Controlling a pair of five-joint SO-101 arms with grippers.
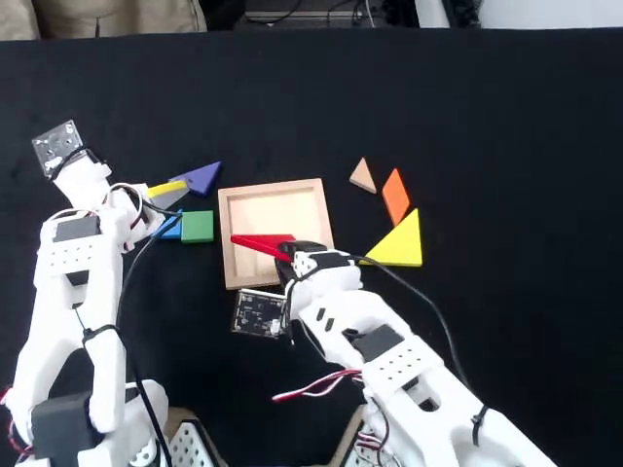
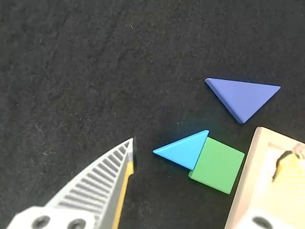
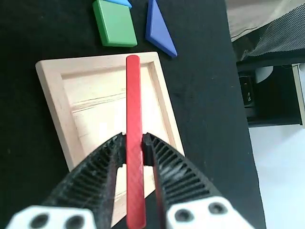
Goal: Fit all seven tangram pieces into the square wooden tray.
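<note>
The square wooden tray (image 1: 273, 186) lies mid-table with nothing lying on its floor. My right gripper (image 1: 288, 253) is shut on a red piece (image 1: 257, 240), held on edge over the tray's near part. In the right wrist view the red piece (image 3: 133, 105) runs between the fingers (image 3: 107, 162) across the tray (image 3: 51, 81). My left gripper (image 1: 167, 197) hangs open above a small blue triangle (image 2: 183, 149) and a green square (image 2: 217, 164) that touch each other. A purple triangle (image 2: 244, 97) lies just beyond them. The tray's rim (image 2: 248, 181) is beside the green square.
Right of the tray lie a tan triangle (image 1: 362, 176), an orange parallelogram (image 1: 395, 195) and a large yellow triangle (image 1: 401, 243). The table (image 1: 487, 117) is covered in black cloth, with free room at the back and far right. Both arm bases stand at the front edge.
</note>
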